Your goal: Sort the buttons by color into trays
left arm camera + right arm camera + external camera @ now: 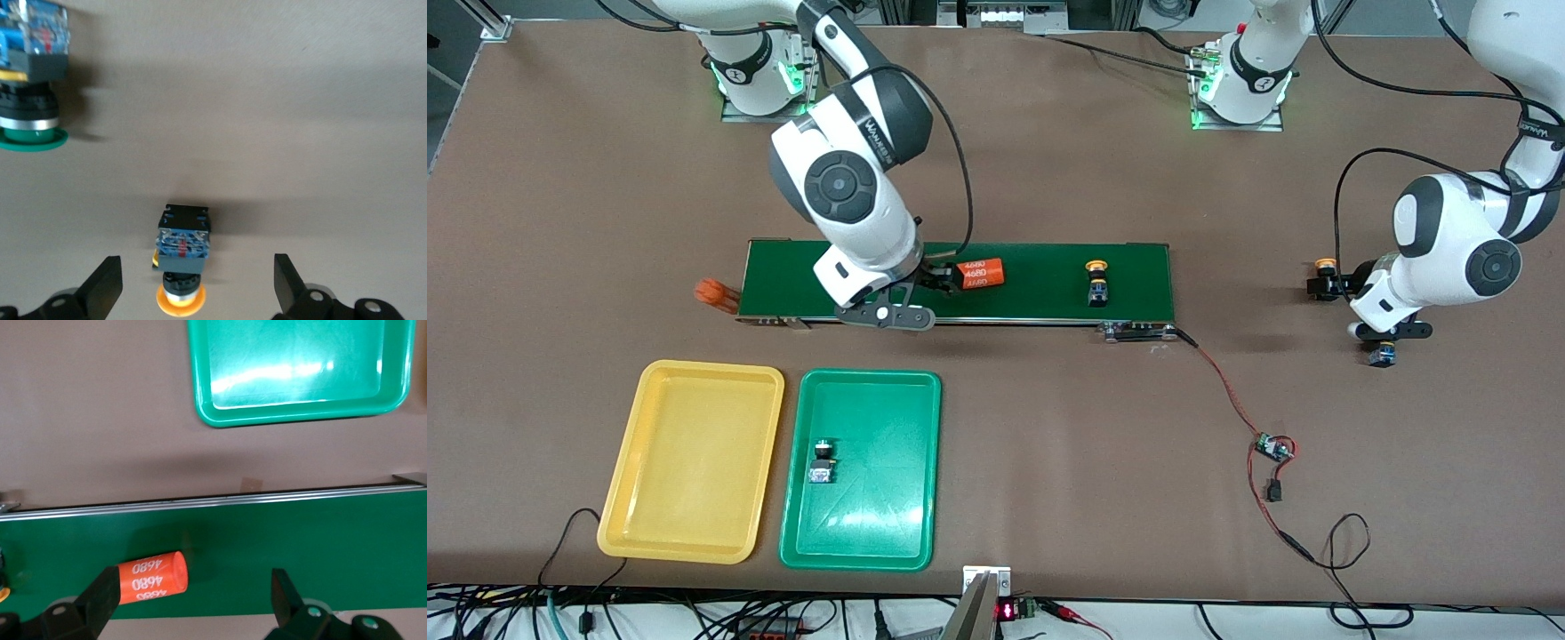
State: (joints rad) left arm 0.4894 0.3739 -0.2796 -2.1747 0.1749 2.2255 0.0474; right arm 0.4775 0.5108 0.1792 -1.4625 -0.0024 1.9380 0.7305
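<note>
here, glossy green tray (889, 533), round-capped button (822, 462) inside

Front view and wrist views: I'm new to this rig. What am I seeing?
Two robot arms at a table. The front view looks down from across; each wrist view looks past that arm's own hand. The right hand hangs open over the conveyor belt, beside an orange cylinder. The left hand is open astride a yellow-capped button, a green-capped button nearby. A second yellow-capped button lies on the belt. The green tray holds one green-capped button; the yellow tray none. Nothing is held.
</note>
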